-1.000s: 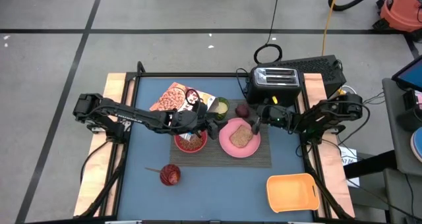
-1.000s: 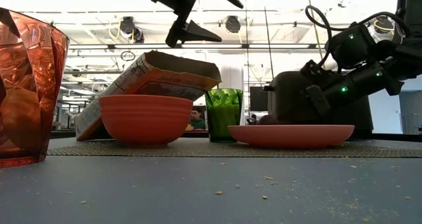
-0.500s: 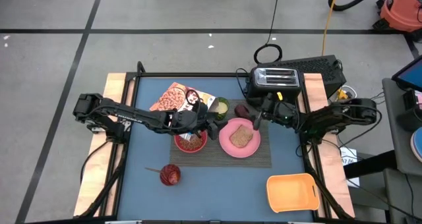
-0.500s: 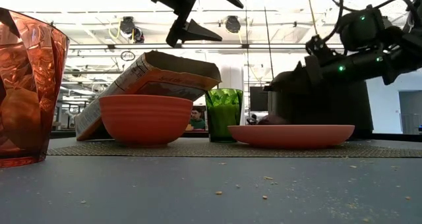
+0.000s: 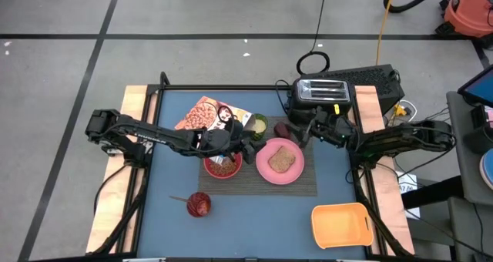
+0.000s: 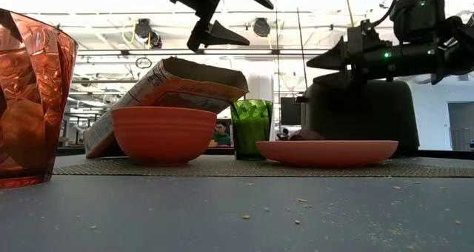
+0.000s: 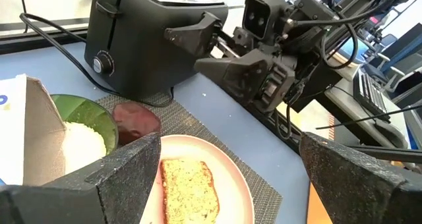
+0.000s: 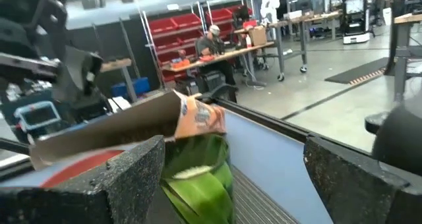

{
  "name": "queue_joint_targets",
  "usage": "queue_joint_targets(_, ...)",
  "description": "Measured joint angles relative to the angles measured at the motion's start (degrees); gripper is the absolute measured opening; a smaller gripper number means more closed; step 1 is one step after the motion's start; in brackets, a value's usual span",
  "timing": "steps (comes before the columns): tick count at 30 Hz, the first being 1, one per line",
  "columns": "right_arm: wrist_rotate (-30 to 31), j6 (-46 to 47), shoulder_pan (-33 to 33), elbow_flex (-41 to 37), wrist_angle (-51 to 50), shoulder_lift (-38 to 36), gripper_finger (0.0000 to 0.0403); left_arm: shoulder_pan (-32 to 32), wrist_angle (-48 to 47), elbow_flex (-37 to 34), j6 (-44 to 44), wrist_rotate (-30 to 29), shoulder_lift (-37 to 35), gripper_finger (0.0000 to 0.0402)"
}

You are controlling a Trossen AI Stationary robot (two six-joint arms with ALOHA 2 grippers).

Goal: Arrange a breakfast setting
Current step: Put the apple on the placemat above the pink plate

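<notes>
On the dark striped placemat (image 5: pixel 302 183) stand a pink-red bowl (image 5: pixel 223 166) with cereal in it and a pink plate (image 5: pixel 265 166). A brown toast slice (image 7: pixel 188 188) lies flat on the plate. The cereal box (image 5: pixel 206 114) lies tilted behind the bowl. A dark red apple (image 7: pixel 135 118) sits at the mat's far edge. My left gripper (image 6: pixel 244 18) hangs open above the gap between bowl and plate. My right gripper (image 7: pixel 198 53) is open and level in front of the toaster, above the apple, touching nothing.
A black toaster (image 5: pixel 320 95) stands at the far right, and a green cup (image 5: pixel 259 125) stands between the box and the apple. A red tumbler (image 5: pixel 199 205) stands near the front left. An orange tray (image 5: pixel 341 223) lies at the near right corner.
My right gripper has risen from beside the plate's right rim and drawn back toward the toaster, tipping from slanting down to about level. The toast stays flat on the plate.
</notes>
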Motion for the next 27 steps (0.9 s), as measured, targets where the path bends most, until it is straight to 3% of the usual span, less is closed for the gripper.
queue_joint_targets(8, -4.08, 1.5, 0.49, 3.74, -4.08, -1.41, 0.0337, 0.0, 0.0, 0.0, -0.02, 0.0, 0.0, 0.0365)
queue_joint_targets(11, -3.74, -0.05, 1.23, 9.48, -15.72, -1.41, 0.0329, 0.0, 0.0, 0.0, -0.02, 0.0, 0.0, 0.0365)
queue_joint_targets(18, 3.77, -0.02, 1.33, 22.39, -48.68, -0.41, 0.0318, 0.0, 0.0, 0.0, 0.0, 0.0, 0.0, 0.0365)
queue_joint_targets(27, 3.88, 1.49, 1.33, 23.06, -53.23, 2.64, 0.0318, 0.0, -0.02, 0.0, 0.85, 0.0, 0.0, 0.0365)
